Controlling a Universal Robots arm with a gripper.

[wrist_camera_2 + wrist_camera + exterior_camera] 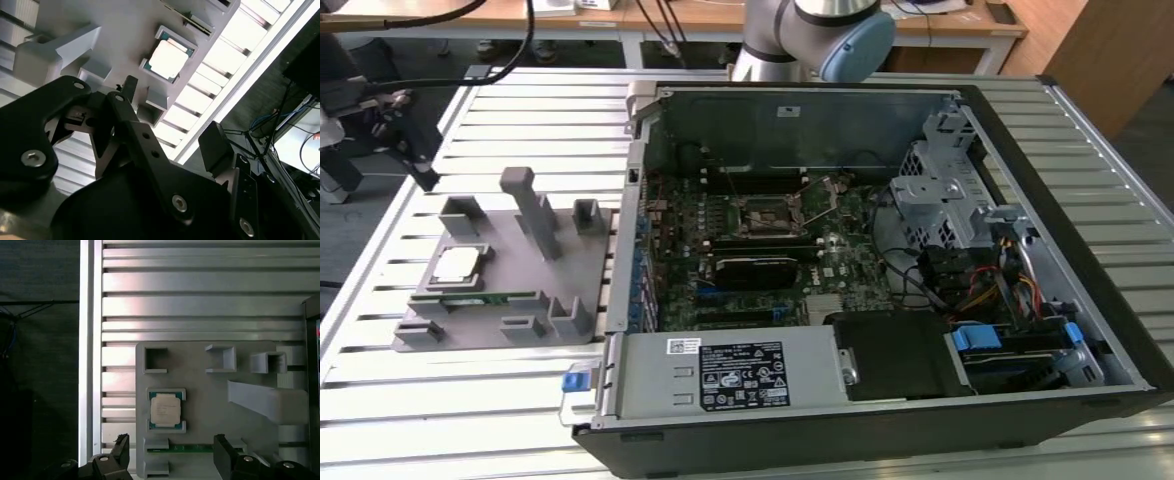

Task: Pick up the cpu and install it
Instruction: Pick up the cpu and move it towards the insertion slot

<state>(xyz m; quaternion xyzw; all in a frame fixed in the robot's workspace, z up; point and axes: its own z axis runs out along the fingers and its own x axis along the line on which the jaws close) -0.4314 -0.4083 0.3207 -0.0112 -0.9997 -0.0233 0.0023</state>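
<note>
The gripper (171,442) hangs over the grey tray (205,400), fingers wide apart and holding nothing. The cpu (166,410) lies flat in its pocket on the tray.

Taking the clock around the cpu (165,409), with six o'clock toward the gripper (172,454): the cpu lies flat in a framed pocket of a grey holder plate (200,385), which rests on the slatted metal tabletop (200,305). The gripper's two black fingers (121,447) stand spread apart, one at about seven and one at about five, touching nothing. Between them, a green memory stick (192,447) sits on edge in the plate. An open square pocket (156,360) is at twelve, two brackets (222,359) lie toward one and two, and a slanted grey block (267,400) is at three. At nine the tabletop ends at dark floor (40,365).
</note>
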